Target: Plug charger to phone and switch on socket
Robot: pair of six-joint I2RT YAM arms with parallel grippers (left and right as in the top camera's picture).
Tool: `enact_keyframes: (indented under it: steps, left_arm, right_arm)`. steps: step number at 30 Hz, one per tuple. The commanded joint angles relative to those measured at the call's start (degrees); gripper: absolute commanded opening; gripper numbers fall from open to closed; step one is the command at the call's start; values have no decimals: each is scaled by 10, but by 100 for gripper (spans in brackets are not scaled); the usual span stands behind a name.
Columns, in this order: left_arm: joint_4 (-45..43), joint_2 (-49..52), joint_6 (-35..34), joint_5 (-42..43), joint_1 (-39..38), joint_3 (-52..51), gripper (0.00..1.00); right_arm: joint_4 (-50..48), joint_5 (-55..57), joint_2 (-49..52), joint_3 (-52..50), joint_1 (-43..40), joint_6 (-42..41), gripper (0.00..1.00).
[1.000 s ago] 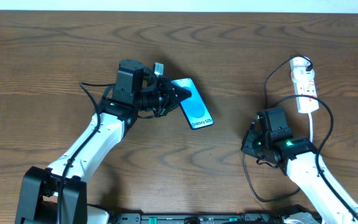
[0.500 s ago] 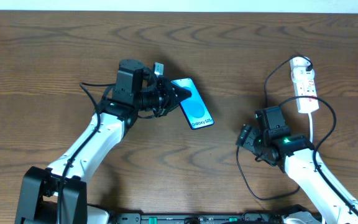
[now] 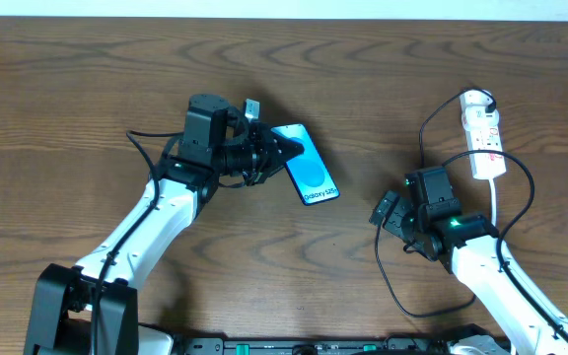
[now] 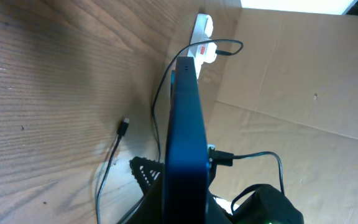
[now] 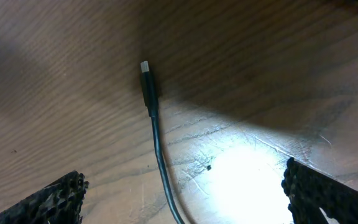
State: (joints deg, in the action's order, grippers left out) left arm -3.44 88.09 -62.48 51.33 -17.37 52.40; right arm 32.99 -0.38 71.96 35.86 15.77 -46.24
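- The left gripper (image 3: 282, 148) was closed on the phone (image 3: 309, 168), clamping the end opposite its dark "Galaxy S25" text; in the left wrist view the phone showed edge-on between the dark fingers (image 4: 143, 176)
- The phone lay slantwise near the middle of the table (image 3: 67, 79), blue screen up; whether it touched the wood, I could not tell
- The right gripper (image 5: 185, 194) stood wide open and held nothing, its fingertips (image 5: 55, 199) at the two lower corners of the right wrist view
- The charger (image 5: 156, 134) lay on the wood between those fingertips; its plug tip (image 5: 146, 84) lay ahead of them, touching neither finger
- Seen from overhead, the right gripper was well apart from the phone, to the phone's right and a little nearer the robot
- The socket (image 3: 483, 133) lay at the far right of the table, a black plug in its face; the thin black cable looped from it down past the right arm
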Motion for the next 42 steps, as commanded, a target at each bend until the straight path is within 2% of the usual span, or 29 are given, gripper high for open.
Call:
enact_keyframes:
  steps: [1,19,28,34,42]
  left_arm:
    - [-5,0,12,16,-1,3,7]
    - [-5,0,12,5,-1,3,7]
    - [-4,0,12,5,-1,3,7]
    - [-4,0,12,5,-1,3,7]
    - [-5,0,12,5,-1,3,7]
  right_arm:
    - [-1,7,2,1,4,-6,99]
    - [-66,14,5,1,0,-5,99]
    - [-108,-24,65,2,-33,-31,99]
    - [-108,-66,83,2,-70,-31,91]
    - [-94,-84,100,2,-78,-41,91]
